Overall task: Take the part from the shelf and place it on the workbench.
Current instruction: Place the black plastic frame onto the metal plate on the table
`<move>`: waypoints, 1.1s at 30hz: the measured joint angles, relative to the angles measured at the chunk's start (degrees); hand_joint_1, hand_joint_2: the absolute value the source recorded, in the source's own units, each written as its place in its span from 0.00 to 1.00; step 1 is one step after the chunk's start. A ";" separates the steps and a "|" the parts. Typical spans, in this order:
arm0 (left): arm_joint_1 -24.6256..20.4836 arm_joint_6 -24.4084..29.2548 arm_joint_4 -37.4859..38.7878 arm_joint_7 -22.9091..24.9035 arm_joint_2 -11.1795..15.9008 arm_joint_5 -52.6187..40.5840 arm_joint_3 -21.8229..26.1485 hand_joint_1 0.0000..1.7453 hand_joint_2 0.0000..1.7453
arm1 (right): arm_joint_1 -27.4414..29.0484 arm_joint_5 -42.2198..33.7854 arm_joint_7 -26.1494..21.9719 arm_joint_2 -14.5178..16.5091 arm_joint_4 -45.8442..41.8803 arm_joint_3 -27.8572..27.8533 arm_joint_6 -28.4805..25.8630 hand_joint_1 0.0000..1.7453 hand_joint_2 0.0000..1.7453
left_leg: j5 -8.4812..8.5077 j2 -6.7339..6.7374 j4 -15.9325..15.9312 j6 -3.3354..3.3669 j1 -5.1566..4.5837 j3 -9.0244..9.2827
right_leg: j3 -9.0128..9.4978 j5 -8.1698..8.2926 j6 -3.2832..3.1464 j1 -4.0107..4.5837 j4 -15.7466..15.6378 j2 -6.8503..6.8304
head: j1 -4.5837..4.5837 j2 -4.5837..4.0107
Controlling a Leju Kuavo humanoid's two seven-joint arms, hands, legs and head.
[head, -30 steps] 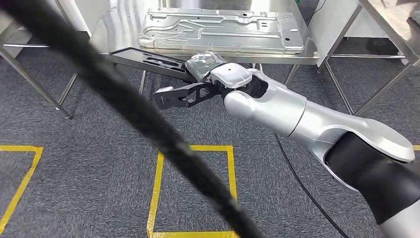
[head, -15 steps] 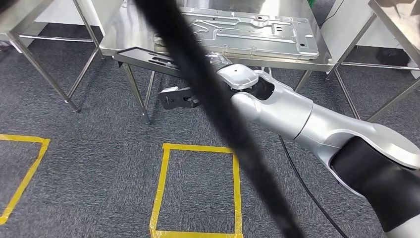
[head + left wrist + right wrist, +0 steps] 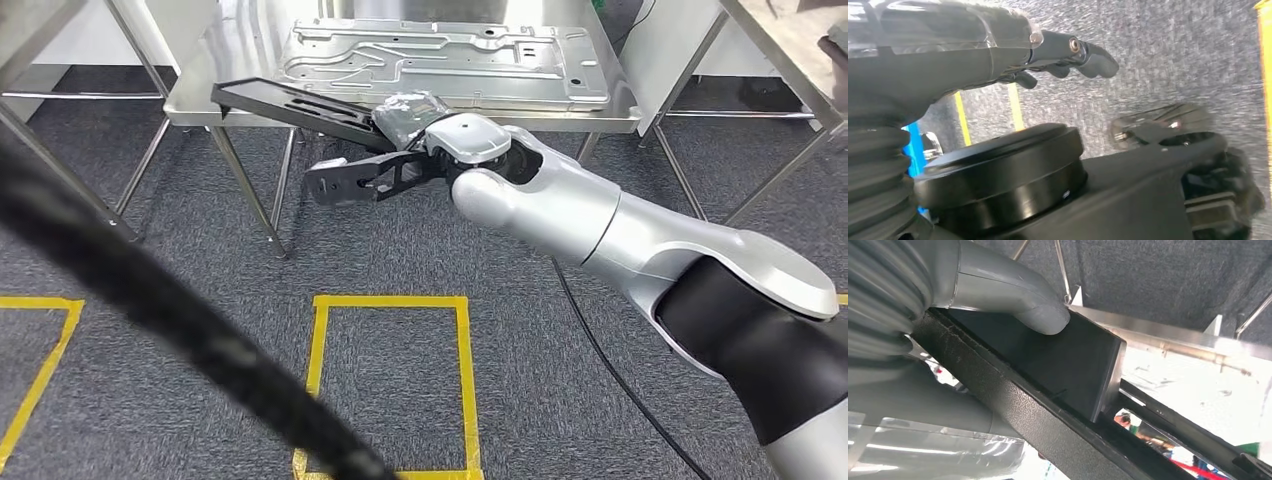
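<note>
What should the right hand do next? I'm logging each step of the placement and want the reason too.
Probably carry the black part farther over the workbench and lower it flat. The right hand holds it at the bench's front edge, tilted, its far end just over the steel surface, its near end off it. The stamped metal panel already lies there, so aim for bare surface.

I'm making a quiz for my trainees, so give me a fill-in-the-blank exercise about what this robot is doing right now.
1. The black part is held by the robot's ____ robot hand.
2. The far end of the black part lies over the edge of the steel ____.
3. A large silver metal panel lies flat on the ____.
4. The lines taped on the carpet are ____ in colour.

Missing words: right; table; table; yellow
</note>
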 joint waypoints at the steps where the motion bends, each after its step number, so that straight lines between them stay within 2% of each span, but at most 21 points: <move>1: 0.05 -0.10 0.00 -0.02 0.01 -0.07 -0.01 0.00 1.00 | -0.33 -0.29 0.31 -0.17 -0.11 -0.23 -0.08 1.00 1.00 | 0.89 0.09 -2.85 0.17 -0.02 1.37 | -0.14 -0.34 0.30 0.05 0.51 0.06 | -0.17 0.00; 2: 0.08 -0.18 0.00 -0.07 0.03 -0.14 -0.01 0.00 1.00 | -0.65 -0.51 0.51 -0.34 -0.26 -0.48 -0.10 1.00 1.00 | 1.10 0.12 -4.51 0.38 -0.08 2.17 | -0.29 -0.56 0.62 0.12 0.85 0.08 | -0.24 0.00; 5: 0.08 -0.26 0.02 -0.21 0.17 -0.30 -0.01 0.00 1.00 | -1.35 -1.00 0.81 -0.74 -0.62 -0.92 -0.10 1.00 1.00 | 0.79 -0.15 -5.27 1.23 -0.16 2.47 | -0.45 -0.72 1.36 0.10 0.89 0.02 | -0.04 0.00; 7: 0.03 -0.31 0.02 -0.24 0.21 -0.41 -0.01 0.00 1.00 | -1.77 -1.20 0.91 -1.07 -0.87 -1.21 -0.13 1.00 1.00 | 0.91 -0.28 -5.49 1.75 0.03 2.65 | -1.15 -2.00 1.99 -0.08 2.59 -0.02 | 0.31 0.00; 8: 0.02 -0.34 0.02 -0.24 0.21 -0.47 -0.01 0.00 1.00 | -1.97 -1.27 0.97 -1.21 -1.02 -1.40 -0.17 1.00 1.00 | 0.91 -0.30 -5.56 1.95 0.12 2.75 | -2.25 -3.34 2.33 -0.19 4.94 0.00 | 0.56 0.00; 10: 0.03 -0.39 0.02 -0.23 0.22 -0.51 -0.01 0.00 1.00 | -2.17 -1.47 1.17 -1.43 -1.23 -1.67 -0.34 1.00 1.00 | 0.78 -0.33 -5.56 2.20 0.11 2.86 | -5.75 -6.39 2.87 -0.37 12.05 -0.01 | 1.16 0.00; 11: 0.05 -0.40 0.02 -0.23 0.23 -0.52 -0.01 0.00 1.00 | -2.15 -1.63 1.30 -1.55 -1.26 -1.72 -0.41 1.00 1.00 | 0.70 -0.36 -5.55 2.29 0.09 2.94 | -7.32 -7.12 2.98 -0.45 14.95 -0.01 | 1.38 0.00; 12: 0.05 -0.40 0.02 -0.23 0.24 -0.52 -0.01 0.00 1.00 | -2.13 -1.75 1.42 -1.70 -1.29 -1.72 -0.46 1.00 1.00 | 0.60 -0.42 -5.55 2.35 0.07 3.06 | -8.16 -6.81 2.97 -0.49 16.20 0.00 | 1.59 0.00; 13: 0.06 -0.40 0.02 -0.23 0.24 -0.53 -0.01 0.00 1.00 | -2.17 -1.86 1.49 -1.87 -1.37 -1.73 -0.49 1.00 1.00 | 0.48 -0.49 -5.55 2.36 0.02 3.24 | -7.99 -5.38 2.81 -0.52 15.25 0.01 | 1.83 0.00; 15: 0.06 -0.40 0.02 -0.24 0.22 -0.56 -0.01 0.00 1.00 | -2.47 -1.92 1.60 -2.15 -1.61 -1.91 -0.54 1.00 1.00 | 0.16 -0.59 -5.60 2.26 -0.04 3.76 | -5.37 -1.00 2.04 -0.39 8.69 0.06 | 2.36 0.00; 17: 0.02 -0.40 0.02 -0.26 0.11 -0.59 -0.01 0.00 1.00 | -2.87 -1.98 1.68 -2.27 -1.81 -2.20 -0.60 1.00 1.00 | -0.10 -0.57 -5.71 1.92 -0.05 4.06 | -2.70 1.31 1.09 0.04 2.96 0.11 | 2.51 0.00; 19: 0.00 -0.42 0.02 -0.28 -0.06 -0.60 -0.01 0.00 1.00 | -3.14 -2.03 1.74 -2.30 -1.95 -2.34 -0.64 1.00 1.00 | -0.17 -0.48 -5.96 1.36 0.03 4.11 | -1.77 1.03 0.37 0.45 1.22 0.12 | 2.62 0.00; 22: -0.01 -0.45 0.02 -0.30 -0.22 -0.61 -0.01 0.00 1.00 | -3.32 -2.02 1.80 -2.33 -2.27 -2.55 -0.69 1.00 1.00 | -0.88 -0.36 -5.43 0.52 -0.05 3.96 | -0.57 1.12 -0.18 0.18 -0.80 -0.10 | 2.55 0.00; 23: 0.00 -0.45 0.02 -0.31 -0.22 -0.61 -0.01 0.00 1.00 | -3.40 -2.02 1.82 -2.35 -2.39 -2.63 -0.70 1.00 1.00 | -1.91 -0.35 -3.64 0.33 -0.09 3.13 | -0.12 1.26 -0.29 0.02 -1.40 -0.22 | 2.27 0.00; 25: 0.00 -0.45 0.02 -0.37 -0.16 -0.60 0.01 0.00 1.00 | -3.38 -2.03 1.83 -2.42 -2.52 -2.67 -0.69 1.00 1.00 | -4.77 -0.37 2.78 0.07 -0.07 -0.27 | 0.21 1.19 -0.53 -0.01 -1.63 -0.33 | 1.53 0.00; 26: -0.04 -0.45 0.01 -0.40 -0.13 -0.59 0.01 0.00 1.00 | -3.22 -2.04 1.84 -2.43 -2.54 -2.65 -0.69 1.00 1.00 | -5.72 -0.37 5.94 -0.07 -0.07 -2.15 | 0.24 1.05 -0.58 0.00 -1.53 -0.32 | 1.21 0.00; 27: -0.08 -0.45 0.01 -0.43 -0.09 -0.59 0.02 0.00 1.00 | -3.04 -2.05 1.84 -2.43 -2.56 -2.63 -0.68 1.00 1.00 | -5.65 -0.34 7.63 -0.20 -0.05 -3.40 | 0.26 0.86 -0.59 0.00 -1.37 -0.27 | 0.92 0.00; 28: -0.13 -0.45 0.00 -0.44 -0.07 -0.60 0.02 0.00 1.00 | -2.91 -2.05 1.84 -2.43 -2.59 -2.63 -0.68 1.00 1.00 | -4.50 -0.28 7.40 -0.31 -0.03 -3.70 | 0.31 0.59 -0.50 -0.04 -1.13 -0.20 | 0.68 0.00; 30: -0.10 -0.45 0.00 -0.42 -0.04 -0.60 0.02 0.00 1.00 | -2.90 -2.12 1.87 -2.44 -2.69 -2.63 -0.68 1.00 1.00 | -0.29 -0.03 1.88 -0.43 0.06 -1.68 | 0.40 -0.25 -0.07 -0.22 -0.24 -0.04 | 0.23 0.00; 31: -0.04 -0.45 0.00 -0.40 -0.05 -0.60 0.01 0.00 1.00 | -2.95 -2.22 1.91 -2.48 -2.75 -2.63 -0.69 1.00 1.00 | 1.09 0.12 -1.05 -0.41 0.03 -0.35 | 0.32 -0.75 0.27 -0.20 0.35 0.08 | -0.08 0.00; 33: 0.05 -0.46 0.01 -0.39 -0.05 -0.60 0.01 0.00 1.00 | -2.88 -2.48 2.07 -2.57 -2.88 -2.61 -0.72 1.00 1.00 | 1.47 0.27 -4.19 0.20 -0.12 1.18 | 0.05 -1.38 0.89 -0.09 1.19 0.22 | -0.36 0.00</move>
